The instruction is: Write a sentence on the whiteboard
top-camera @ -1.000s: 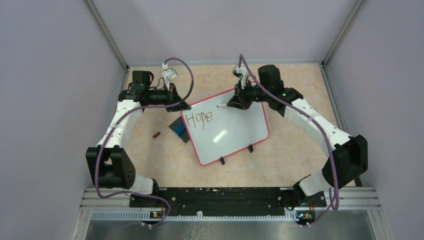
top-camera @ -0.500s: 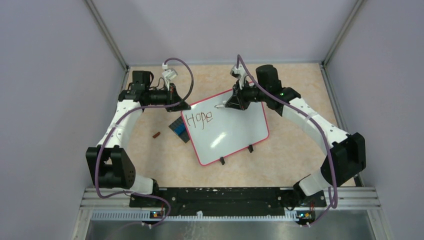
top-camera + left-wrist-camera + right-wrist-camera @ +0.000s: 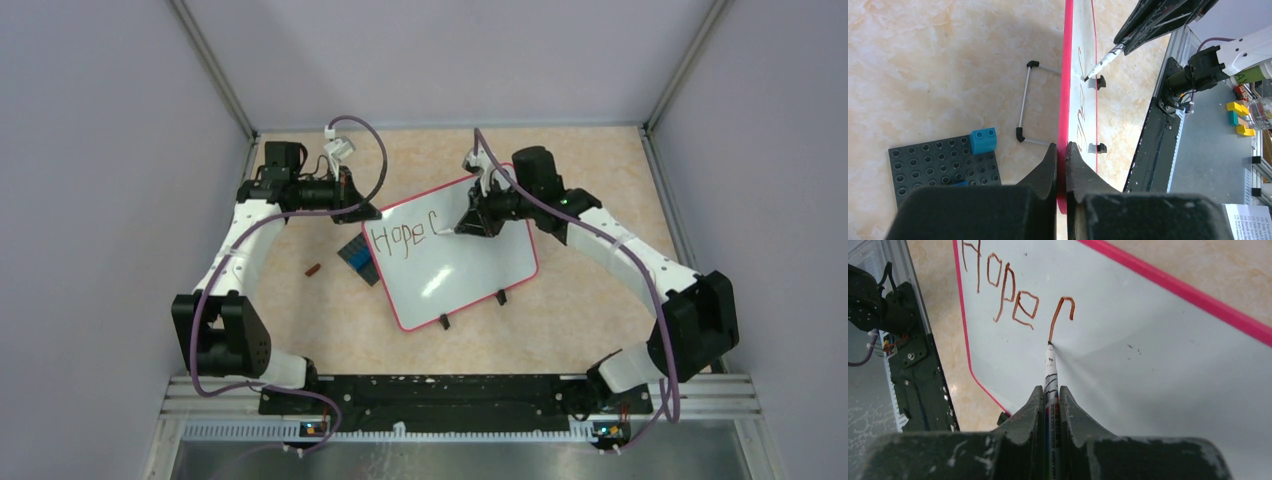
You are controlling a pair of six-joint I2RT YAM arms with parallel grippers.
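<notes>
Both arms are built alike: the left arm [image 3: 232,262] and right arm [image 3: 625,250] have glossy white curved shells joined by boxy matte-black joint housings [image 3: 222,335]. A thin purple cable [image 3: 365,140] runs along each. The long black base plate [image 3: 440,392] is dotted with small pale screws. The left gripper [image 3: 1061,150] has smooth black wedge fingers, and the right gripper [image 3: 1050,392] has whitish scuffs.

You have a dark grey studded baseplate [image 3: 933,165] lying flat on the beige marbled table [image 3: 600,170], with a small blue brick [image 3: 983,140] seated on one of its corners. In the top view, a small red-brown piece [image 3: 313,269] lies left of that baseplate, near but apart. In the left wrist view, yellow and teal bricks [image 3: 1235,106] sit well to the baseplate's right, off the table.
</notes>
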